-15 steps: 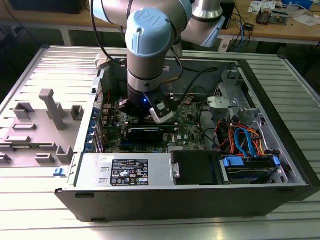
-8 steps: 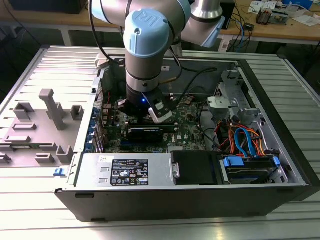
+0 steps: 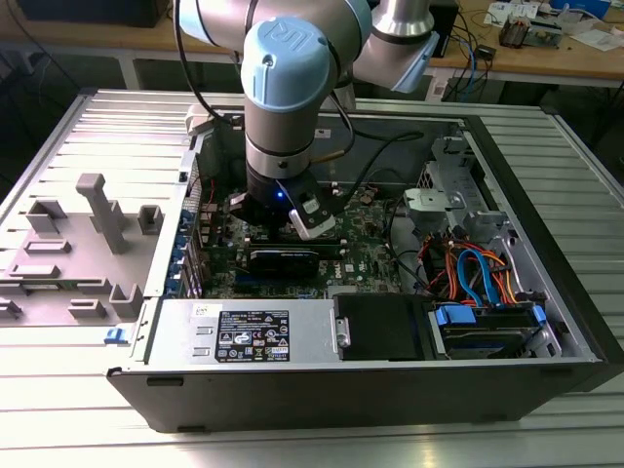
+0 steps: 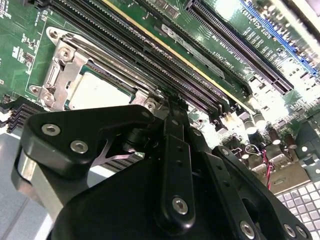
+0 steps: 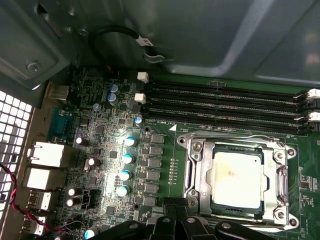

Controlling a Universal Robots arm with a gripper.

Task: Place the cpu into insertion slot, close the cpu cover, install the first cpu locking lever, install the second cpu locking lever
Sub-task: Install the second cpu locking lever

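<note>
In the first wrist view, the small square cpu with its dull silvery metal top (image 5: 235, 178) is lying flat inside the square metal-framed insertion slot (image 5: 192, 150), and the thin silvery cpu cover plate (image 5: 201, 186) is sitting down around it, its central opening showing the chip's top. A thin metal locking lever (image 5: 227, 137) is running along the side of the frame nearest the 4 long black memory slots (image 5: 225, 105). The frame's near edge is being cut off by the black gripper (image 5: 175, 222) rising into the picture right beside the socket.

In the second wrist view, the black linkage body of the gripper (image 4: 172, 107) is covering much of the cpu (image 4: 97, 92), leaving 1 pale corner and part of the cover (image 4: 65, 62) showing. The fingertips are hard to make out against the dark slots, but they are closed.

In the exterior view, the grey and blue robot arm (image 3: 288, 88) is reaching down into the open black computer case (image 3: 370, 375), hiding the socket beneath its wrist.
</note>
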